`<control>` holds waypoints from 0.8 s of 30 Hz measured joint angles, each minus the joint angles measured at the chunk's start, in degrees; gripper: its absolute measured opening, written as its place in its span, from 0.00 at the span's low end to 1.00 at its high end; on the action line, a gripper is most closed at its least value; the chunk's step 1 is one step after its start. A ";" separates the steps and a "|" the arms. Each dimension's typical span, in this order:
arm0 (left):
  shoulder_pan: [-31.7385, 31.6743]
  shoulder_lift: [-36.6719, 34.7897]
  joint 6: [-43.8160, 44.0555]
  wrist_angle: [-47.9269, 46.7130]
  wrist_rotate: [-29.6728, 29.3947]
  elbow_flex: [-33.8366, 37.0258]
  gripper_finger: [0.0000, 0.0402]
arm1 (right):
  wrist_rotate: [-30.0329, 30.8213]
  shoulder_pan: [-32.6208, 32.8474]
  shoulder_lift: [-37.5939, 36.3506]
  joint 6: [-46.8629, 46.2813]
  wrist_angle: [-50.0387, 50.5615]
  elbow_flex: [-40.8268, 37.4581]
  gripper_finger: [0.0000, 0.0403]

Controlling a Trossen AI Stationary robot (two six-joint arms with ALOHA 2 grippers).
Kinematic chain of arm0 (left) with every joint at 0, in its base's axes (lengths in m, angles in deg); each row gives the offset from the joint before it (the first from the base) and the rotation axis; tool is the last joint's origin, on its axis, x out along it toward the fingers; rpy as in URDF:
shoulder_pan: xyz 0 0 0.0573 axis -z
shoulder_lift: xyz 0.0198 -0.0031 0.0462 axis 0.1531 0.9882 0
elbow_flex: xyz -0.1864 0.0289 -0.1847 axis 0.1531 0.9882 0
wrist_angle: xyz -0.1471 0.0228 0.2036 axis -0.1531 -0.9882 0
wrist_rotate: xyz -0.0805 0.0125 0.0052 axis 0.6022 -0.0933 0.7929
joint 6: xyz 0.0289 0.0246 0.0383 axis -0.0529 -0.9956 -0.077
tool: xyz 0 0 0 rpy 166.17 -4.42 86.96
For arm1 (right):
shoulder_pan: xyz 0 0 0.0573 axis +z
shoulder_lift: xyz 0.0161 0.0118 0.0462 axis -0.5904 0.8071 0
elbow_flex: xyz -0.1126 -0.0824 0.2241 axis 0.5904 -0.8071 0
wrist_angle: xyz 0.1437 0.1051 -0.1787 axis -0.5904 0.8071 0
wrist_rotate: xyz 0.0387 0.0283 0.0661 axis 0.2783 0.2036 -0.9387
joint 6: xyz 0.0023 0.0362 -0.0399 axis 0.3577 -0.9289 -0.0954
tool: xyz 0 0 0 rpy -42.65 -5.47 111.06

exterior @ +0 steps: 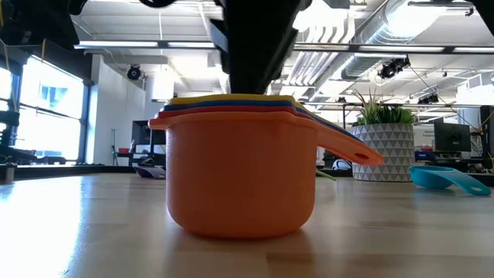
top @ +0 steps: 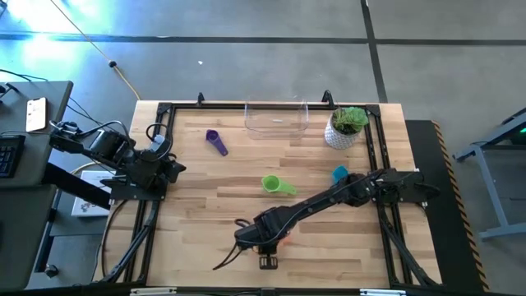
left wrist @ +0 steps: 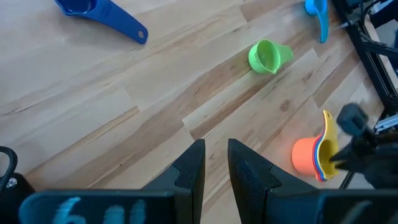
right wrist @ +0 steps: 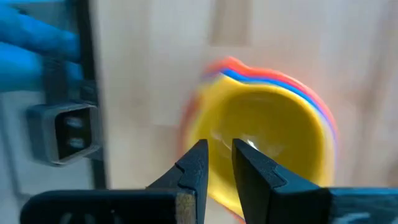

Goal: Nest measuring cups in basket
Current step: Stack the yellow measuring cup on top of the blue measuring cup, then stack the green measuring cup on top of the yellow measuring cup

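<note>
A nested stack of measuring cups (exterior: 239, 177) stands upright on the table near its front edge, orange outermost, with red, blue and yellow rims above it. My right gripper (right wrist: 217, 152) is just above it, slightly open. The purple cup (top: 216, 141), green cup (top: 275, 185) and teal cup (top: 339, 173) lie loose on the wood. The clear basket (top: 277, 117) stands at the far edge. My left gripper (left wrist: 216, 165) waits at the table's left side above bare wood, its fingers a narrow gap apart with nothing between them. My right gripper holds nothing. Both fingers are above the yellow cup, with no wall between them. The fingers point steeply down from above. The stack stands upright with its base on the table.
A white pot with a green plant (top: 345, 127) stands right of the basket. A small grey camera box (right wrist: 65, 134) sits at the front edge just beside the stack. A black frame (top: 164, 111) runs along the table's sides. The green cup lies between the stack and the basket.
</note>
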 joint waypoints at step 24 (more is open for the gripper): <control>0.02 0.02 -1.92 -0.03 -0.35 0.00 0.15 | 14.01 -14.36 -6.61 12.37 14.18 3.36 0.16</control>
